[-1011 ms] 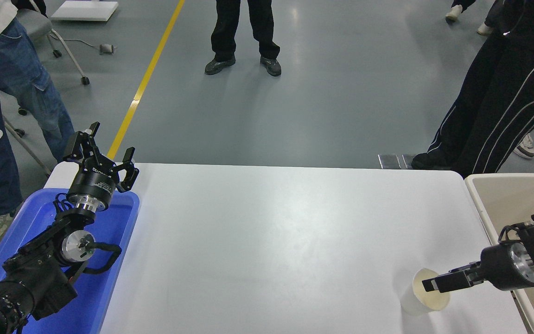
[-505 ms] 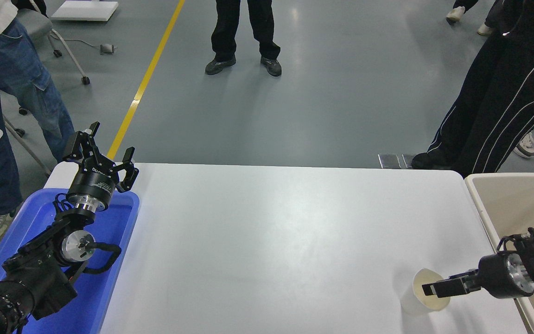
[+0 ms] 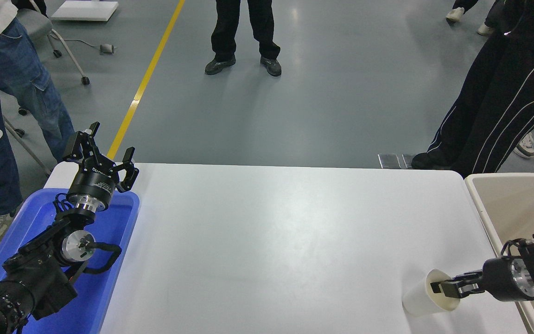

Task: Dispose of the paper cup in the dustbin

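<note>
We count one paper cup (image 3: 427, 297), one beige dustbin (image 3: 485, 204) and one blue bin (image 3: 109, 260) here, all at a single white worktop (image 3: 271, 232). We've got two black grippers, the left gripper (image 3: 100, 150) and the right gripper (image 3: 445, 286). Beyond the far edge we see at least four people standing, among them one in jeans (image 3: 12, 88), one in black trousers (image 3: 244, 32), one in striped black trousers (image 3: 494, 102).

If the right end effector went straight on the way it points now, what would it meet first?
The right end effector points left, fingertips already at the paper cup's mouth, so probably the cup's inner wall; depth is unclear.
</note>
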Motion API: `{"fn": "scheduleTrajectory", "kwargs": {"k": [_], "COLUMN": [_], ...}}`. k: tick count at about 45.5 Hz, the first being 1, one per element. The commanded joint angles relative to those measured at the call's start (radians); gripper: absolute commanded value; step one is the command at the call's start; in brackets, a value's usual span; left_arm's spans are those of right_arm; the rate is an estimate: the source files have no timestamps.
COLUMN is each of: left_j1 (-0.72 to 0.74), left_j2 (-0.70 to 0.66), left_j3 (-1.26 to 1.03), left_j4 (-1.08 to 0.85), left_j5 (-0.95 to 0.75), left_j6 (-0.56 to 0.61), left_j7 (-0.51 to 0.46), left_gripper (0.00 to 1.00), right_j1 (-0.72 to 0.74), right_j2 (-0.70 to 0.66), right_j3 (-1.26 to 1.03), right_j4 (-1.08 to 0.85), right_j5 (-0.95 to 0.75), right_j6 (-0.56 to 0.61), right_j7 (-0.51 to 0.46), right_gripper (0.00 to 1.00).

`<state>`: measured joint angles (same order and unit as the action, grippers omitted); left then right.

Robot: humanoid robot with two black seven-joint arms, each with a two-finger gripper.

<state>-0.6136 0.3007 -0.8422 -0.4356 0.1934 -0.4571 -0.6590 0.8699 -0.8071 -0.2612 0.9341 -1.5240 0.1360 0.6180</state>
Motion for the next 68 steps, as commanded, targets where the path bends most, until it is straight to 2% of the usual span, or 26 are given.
{"fn": "scheduleTrajectory", "kwargs": {"k": [1, 10, 23, 34, 42, 56, 68], "left_j1": [0.0, 0.0, 0.0, 0.0, 0.0, 0.0, 0.0], "left_j2": [0.0, 0.0, 0.0, 0.0, 0.0, 0.0, 0.0], "left_j3": [0.0, 0.0, 0.0, 0.0, 0.0, 0.0, 0.0], "left_j4": [0.0, 0.0, 0.0, 0.0, 0.0, 0.0, 0.0], "left_j5": [0.0, 0.0, 0.0, 0.0, 0.001, 0.0, 0.0], "left_j6": [0.0, 0.0, 0.0, 0.0, 0.0, 0.0, 0.0], "left_j7": [-0.001, -0.001, -0.001, 0.001, -0.001, 0.001, 0.001], "left_gripper": [1.0, 1.0, 1.0, 1.0, 1.0, 1.0, 1.0], "right_j1": [0.003, 0.006, 0.027, 0.15, 0.29, 0.544, 0.564], "right_j2": [0.0, 0.0, -0.024, -0.171, -0.271, -0.354, -0.362], "right_j3": [-0.006, -0.004, 0.014, 0.017, 0.019, 0.02, 0.02], "right_j4": [-0.009, -0.008, 0.009, 0.209, 0.299, 0.304, 0.304], "right_j5": [0.001, 0.002, 0.011, 0.128, 0.168, 0.298, 0.315], "right_j6": [-0.006, -0.006, -0.006, -0.001, 0.066, 0.261, 0.28], "right_j7": [0.003, 0.005, 0.058, 0.074, 0.074, 0.094, 0.094], "right_gripper": [0.0, 0.0, 0.0, 0.0, 0.0, 0.0, 0.0]}}
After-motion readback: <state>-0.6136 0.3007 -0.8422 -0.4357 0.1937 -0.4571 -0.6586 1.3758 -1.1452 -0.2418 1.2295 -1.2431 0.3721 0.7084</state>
